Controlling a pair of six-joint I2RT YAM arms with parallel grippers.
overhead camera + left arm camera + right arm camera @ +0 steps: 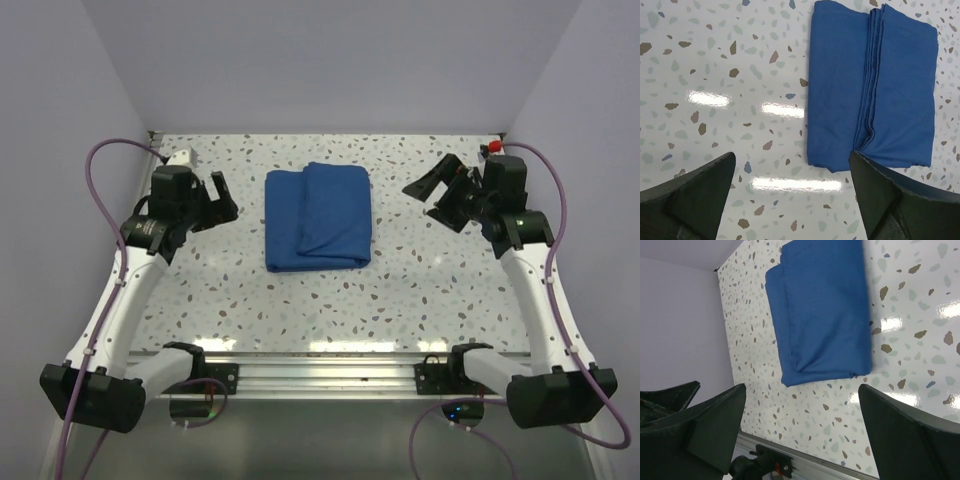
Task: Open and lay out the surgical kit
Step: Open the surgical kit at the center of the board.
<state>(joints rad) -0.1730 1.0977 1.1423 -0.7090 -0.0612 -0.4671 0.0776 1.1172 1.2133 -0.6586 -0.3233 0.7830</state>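
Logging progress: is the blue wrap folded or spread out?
Folded: the blue wrap lies as a compact rectangle, with stacked layer edges running down its middle.

Bare tabletop (pixel 230 290) rings the folded blue wrap (pixel 317 218) on every side.

A robotics lab test cell: plain lilac walls (pixel 330 60) box in a speckled table (pixel 230 290), with an aluminium rail (pixel 320 375) and two cabled arms (pixel 130 300) at the table's near edge.
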